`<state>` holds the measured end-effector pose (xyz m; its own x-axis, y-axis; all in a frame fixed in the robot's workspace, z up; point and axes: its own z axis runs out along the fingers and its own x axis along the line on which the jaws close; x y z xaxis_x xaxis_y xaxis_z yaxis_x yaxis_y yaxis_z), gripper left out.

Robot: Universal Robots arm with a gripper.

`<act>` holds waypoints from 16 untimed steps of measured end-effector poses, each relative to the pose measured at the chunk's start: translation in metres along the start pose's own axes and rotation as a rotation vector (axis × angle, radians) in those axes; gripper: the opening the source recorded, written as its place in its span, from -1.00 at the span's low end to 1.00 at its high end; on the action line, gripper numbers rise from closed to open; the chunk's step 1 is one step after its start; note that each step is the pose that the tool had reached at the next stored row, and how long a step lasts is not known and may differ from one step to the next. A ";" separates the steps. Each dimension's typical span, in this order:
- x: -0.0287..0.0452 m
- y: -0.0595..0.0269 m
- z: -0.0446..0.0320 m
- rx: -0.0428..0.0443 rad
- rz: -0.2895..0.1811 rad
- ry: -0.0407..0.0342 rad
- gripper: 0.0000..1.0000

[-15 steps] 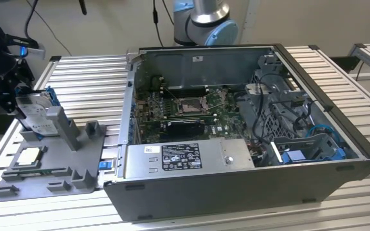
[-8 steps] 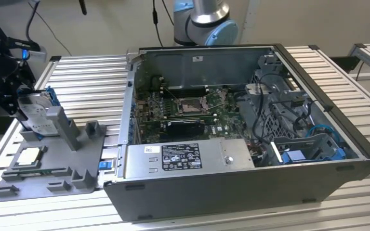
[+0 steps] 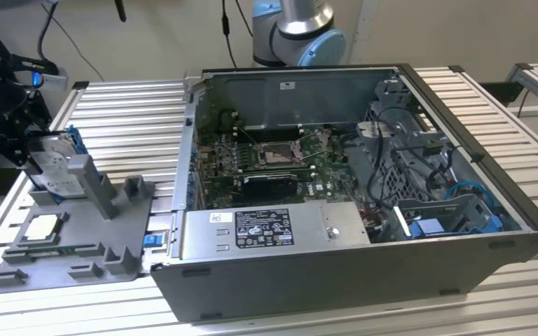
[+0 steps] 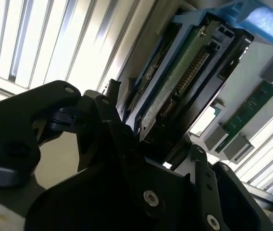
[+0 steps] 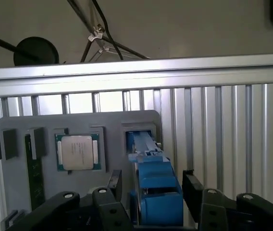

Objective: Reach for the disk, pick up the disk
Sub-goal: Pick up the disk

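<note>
The disk (image 3: 56,162) stands on edge in a slot of the grey fixture (image 3: 110,234) at the exterior view's left, silver face and white label showing, blue frame (image 5: 153,185) around it. My gripper (image 3: 33,152) is at the disk, its black fingers (image 5: 115,186) standing on either side of the blue frame. In the first wrist view a thin dark gap shows between one finger and the frame, while the other finger sits right against it. The second wrist view looks along the disk's connector edge (image 4: 184,77) between the fingers. The disk's lower end still rests in the fixture.
A square silver processor chip (image 5: 77,152) lies in a pocket of the fixture beside the disk, with a green memory stick (image 5: 34,178) further along. The open computer case (image 3: 344,175) stands to the exterior view's right on the slatted aluminium table (image 3: 120,112).
</note>
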<state>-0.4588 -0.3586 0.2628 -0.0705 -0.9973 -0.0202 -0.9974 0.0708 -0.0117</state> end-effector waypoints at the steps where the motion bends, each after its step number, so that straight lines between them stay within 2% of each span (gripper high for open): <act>1: 0.0000 0.0000 0.0000 0.0000 0.000 0.0000 -1.00; 16: 0.0000 0.0000 0.0002 -0.0001 0.000 0.0000 -1.00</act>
<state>-0.4588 -0.3587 0.2626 -0.0705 -0.9973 -0.0201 -0.9974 0.0707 -0.0116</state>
